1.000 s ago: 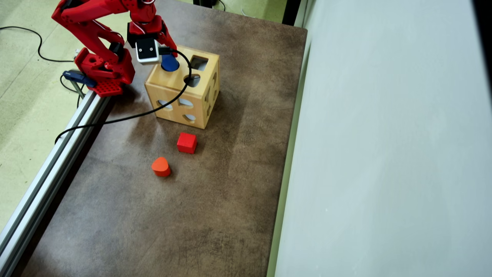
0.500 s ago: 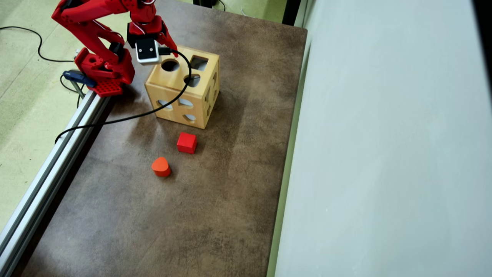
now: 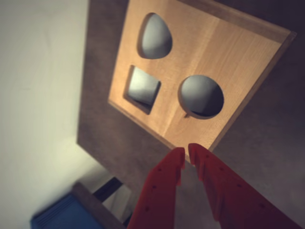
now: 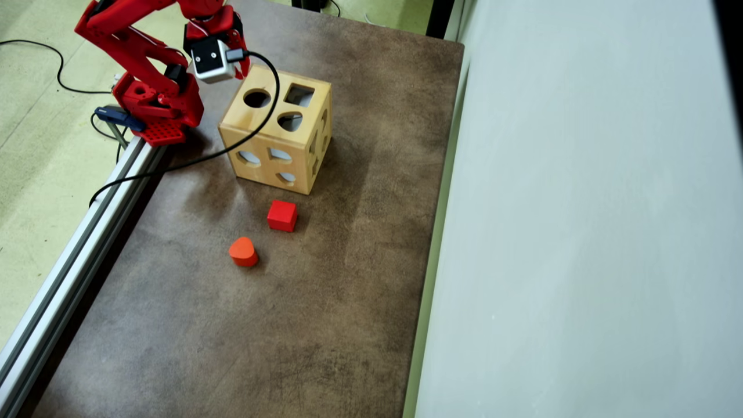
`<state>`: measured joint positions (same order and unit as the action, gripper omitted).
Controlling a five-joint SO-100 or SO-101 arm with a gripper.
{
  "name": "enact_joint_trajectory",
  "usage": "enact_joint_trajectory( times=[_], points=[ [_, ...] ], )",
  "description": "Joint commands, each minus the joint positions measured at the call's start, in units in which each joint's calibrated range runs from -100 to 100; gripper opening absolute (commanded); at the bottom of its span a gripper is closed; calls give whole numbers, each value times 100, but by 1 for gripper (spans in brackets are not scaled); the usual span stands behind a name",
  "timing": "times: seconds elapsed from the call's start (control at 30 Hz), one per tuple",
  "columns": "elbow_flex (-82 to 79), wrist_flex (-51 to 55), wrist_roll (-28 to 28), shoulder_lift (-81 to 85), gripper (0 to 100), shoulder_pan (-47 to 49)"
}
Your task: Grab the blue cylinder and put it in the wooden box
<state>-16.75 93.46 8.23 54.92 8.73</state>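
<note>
Your end effector hangs empty, fingers nearly together, above the box at its 10 o'clock corner in the overhead view. Cylinder not visible in either view. Cube sits on the worktop at 6 o'clock from the box.

I work on a mottled brown table; a pale wall meets its right edge, green floor beyond its left.

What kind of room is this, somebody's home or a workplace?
Probably a lab or workshop rather than a home. A red robot arm is clamped to a metal rail along a brown table, cables trail over the floor, and a wooden box serves as its practice toy.
</note>
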Motion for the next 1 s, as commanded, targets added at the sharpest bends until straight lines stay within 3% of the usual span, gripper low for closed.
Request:
enact_joint_trajectory(
  times=[0.0, 0.63, 0.8, 0.97],
  points=[
    [181, 2, 49, 1111, 3, 48],
    [-490, 461, 54, 3906, 3, -41],
    [-490, 461, 49, 3982, 3, -56],
    [-463, 461, 49, 3990, 3, -806]
  ],
)
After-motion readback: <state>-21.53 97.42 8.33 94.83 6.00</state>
